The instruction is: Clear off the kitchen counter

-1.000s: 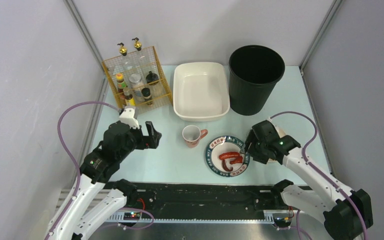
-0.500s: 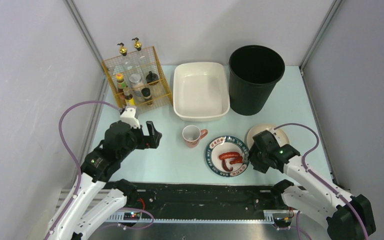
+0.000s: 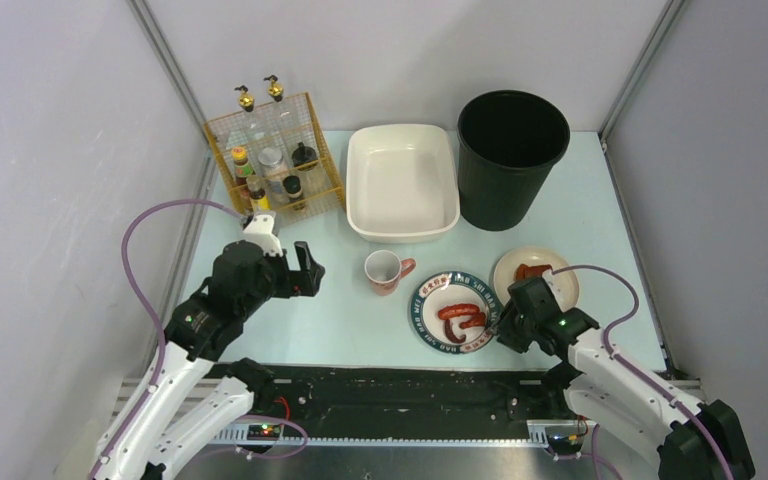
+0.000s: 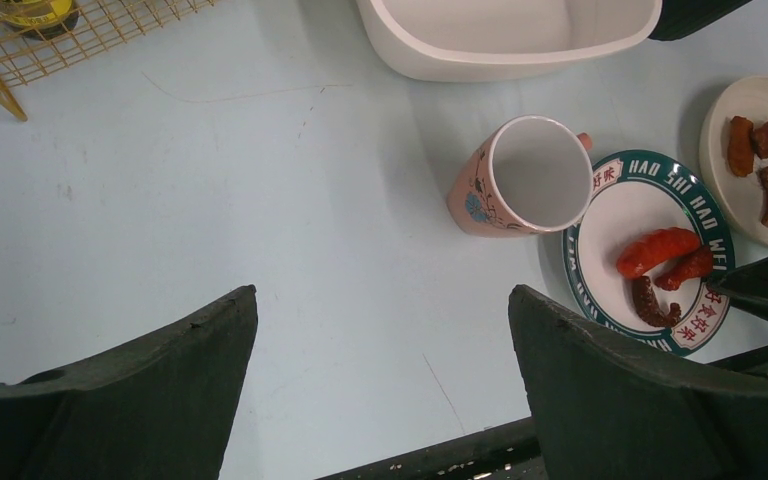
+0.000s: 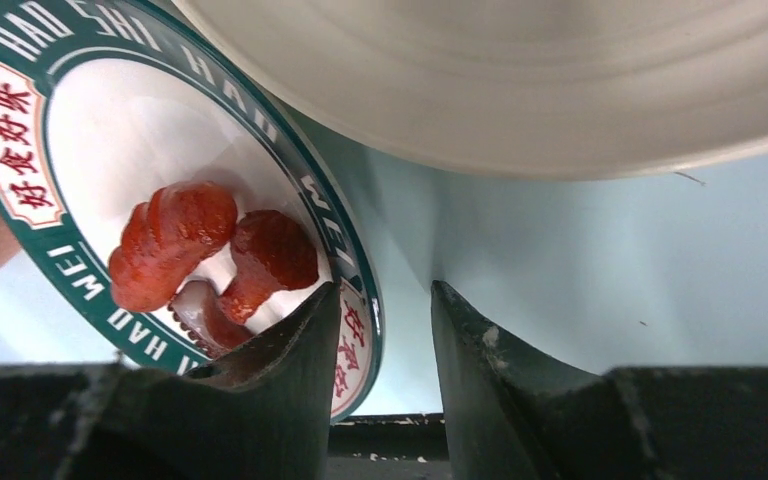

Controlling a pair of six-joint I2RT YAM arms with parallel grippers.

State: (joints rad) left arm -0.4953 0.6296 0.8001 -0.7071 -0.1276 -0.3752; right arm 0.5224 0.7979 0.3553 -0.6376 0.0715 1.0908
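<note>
On the pale mint kitchen counter [image 3: 340,320] stand a pink mug [image 3: 385,270], a green-rimmed plate [image 3: 428,312] with red sausages [image 3: 460,316], and a small cream plate [image 3: 535,272] with meat pieces. My right gripper [image 3: 500,318] is low at the green-rimmed plate's right edge. In the right wrist view its jaws [image 5: 385,290] are partly open and straddle the plate's rim [image 5: 358,300]: one finger over the plate by the sausages [image 5: 175,240], the other outside, with a gap left. My left gripper [image 3: 305,272] hangs wide open and empty left of the mug [image 4: 525,180].
A white basin [image 3: 402,180], a black bin [image 3: 512,158] and a yellow wire rack [image 3: 275,160] of bottles line the back. The small plate's edge [image 5: 520,80] is just beyond the right gripper. The black front rail [image 3: 390,385] runs beneath both arms.
My right arm has pulled back off the small plate toward the near edge and settled at the green-rimmed plate's right rim, its jaws narrowing. The left arm has not moved.
</note>
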